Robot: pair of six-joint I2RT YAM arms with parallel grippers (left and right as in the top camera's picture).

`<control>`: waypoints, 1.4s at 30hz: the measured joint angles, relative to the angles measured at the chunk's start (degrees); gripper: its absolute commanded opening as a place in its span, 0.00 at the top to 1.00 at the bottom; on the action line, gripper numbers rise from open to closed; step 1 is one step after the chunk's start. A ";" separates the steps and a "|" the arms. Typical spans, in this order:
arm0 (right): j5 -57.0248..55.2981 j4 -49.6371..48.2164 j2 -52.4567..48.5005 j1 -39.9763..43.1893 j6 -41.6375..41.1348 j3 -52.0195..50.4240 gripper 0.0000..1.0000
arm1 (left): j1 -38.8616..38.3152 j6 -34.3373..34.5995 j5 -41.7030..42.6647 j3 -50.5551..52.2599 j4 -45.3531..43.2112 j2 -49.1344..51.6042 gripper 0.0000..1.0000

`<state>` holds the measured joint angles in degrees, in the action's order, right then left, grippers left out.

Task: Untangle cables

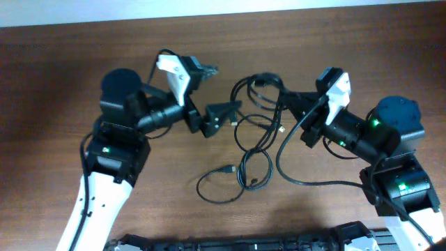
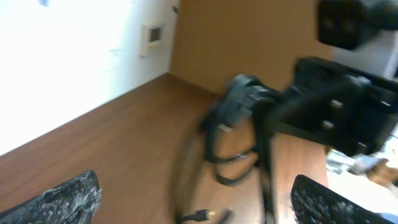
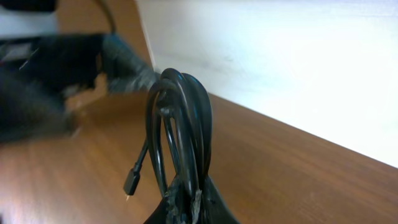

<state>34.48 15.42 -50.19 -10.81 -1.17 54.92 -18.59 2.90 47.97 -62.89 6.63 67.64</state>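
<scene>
The cables (image 1: 252,143) are thin black cords, looped and crossing in the middle of the brown table (image 1: 63,63). One plug end (image 1: 229,169) lies near the front loop. My right gripper (image 1: 291,103) is shut on the upper bunch of cables. In the right wrist view the strands (image 3: 181,118) rise in a tight loop out of the shut right gripper (image 3: 189,204), and a small plug (image 3: 131,182) hangs at their left. My left gripper (image 1: 233,113) stands open just left of the tangle, holding nothing. In the left wrist view its fingers (image 2: 62,200) are spread wide before the held bunch (image 2: 241,99).
The white wall (image 1: 209,8) runs along the table's far edge. Both arm bases (image 1: 115,150) stand at the near corners, and a dark bar (image 1: 237,242) lies along the front edge. A long cable loop (image 1: 306,183) trails toward the right arm.
</scene>
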 measured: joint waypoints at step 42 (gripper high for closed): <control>-20.02 -1.57 0.00 0.00 -6.21 -0.02 0.96 | -7.41 43.43 -6.69 -0.28 -13.09 11.89 0.01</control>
<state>14.46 13.85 -50.19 -10.81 -7.38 54.89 -26.00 46.33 41.28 -63.18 -6.46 79.53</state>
